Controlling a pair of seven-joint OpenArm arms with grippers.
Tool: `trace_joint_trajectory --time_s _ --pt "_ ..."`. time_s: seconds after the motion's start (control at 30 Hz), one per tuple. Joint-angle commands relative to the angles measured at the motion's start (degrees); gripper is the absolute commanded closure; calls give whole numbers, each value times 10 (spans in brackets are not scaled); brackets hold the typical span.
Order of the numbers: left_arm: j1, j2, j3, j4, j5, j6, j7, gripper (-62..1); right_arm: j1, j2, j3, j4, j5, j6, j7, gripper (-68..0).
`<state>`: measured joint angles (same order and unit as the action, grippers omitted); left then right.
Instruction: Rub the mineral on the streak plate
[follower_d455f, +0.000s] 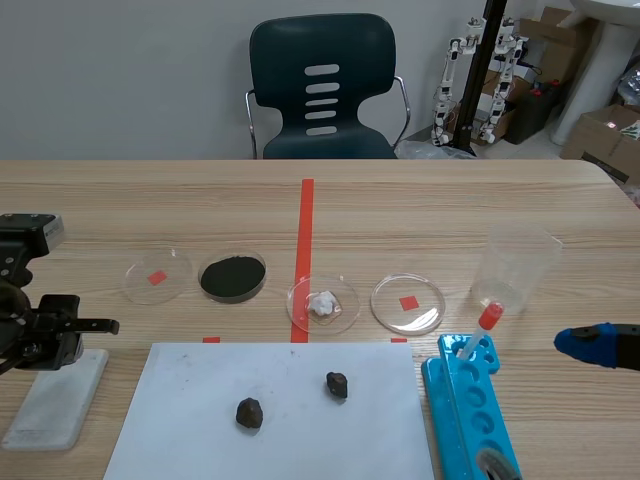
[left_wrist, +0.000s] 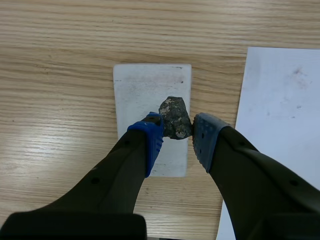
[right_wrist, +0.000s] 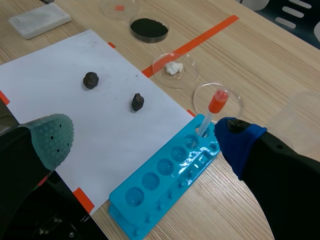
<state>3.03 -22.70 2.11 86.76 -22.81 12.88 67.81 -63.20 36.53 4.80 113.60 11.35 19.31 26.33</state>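
— Mineral (left_wrist: 175, 117) placement first: where is it held?

— It is pinched between the blue pads (left_wrist: 150, 140) of the left gripper (left_wrist: 176, 134), over the white streak plate (left_wrist: 142, 87) at the left of the worktop (left_wrist: 50, 60). Whether the plate is being touched cannot be told.

— What could be lost from there?

— Only the lower edges of the stone are caught by the pads, so it could be twisted or popped out once it is pressed and dragged. The plate appears to be unfixed, so it could be pushed along rather than rubbed, and no streak would be left.

— And further right?

— Two dark stones (follower_d455f: 249, 413) are seen on the white sheet (follower_d455f: 300, 450) just beside the plate, and the sheet could be caught by a wide stroke. Beyond it the blue rack (follower_d455f: 470, 420) is placed. The right gripper (right_wrist: 142, 137) is held with its fingers spread, nothing between them, well apart from the plate.
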Motion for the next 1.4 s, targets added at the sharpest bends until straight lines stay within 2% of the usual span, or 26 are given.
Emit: trace_joint_trajectory --time_s 0.0,0.1,0.57,0.87,1.37 --pt "-11 0 1 0 2 0 8 -126 3 0 0 3 4 0 6 -587" --pt "-26 0 1 -20 16 0 30 -126 3 0 0 3 4 0 6 -587" --pt "-88 0 1 -114 14 -17 51 -126 3 0 0 3 4 0 6 -587" --pt "-99 2 14 -134 0 -21 46 -126 3 0 0 3 4 0 6 -587" --pt "-108 20 18 -171 -1 -31 36 -126 3 0 0 3 4 0 6 -587"
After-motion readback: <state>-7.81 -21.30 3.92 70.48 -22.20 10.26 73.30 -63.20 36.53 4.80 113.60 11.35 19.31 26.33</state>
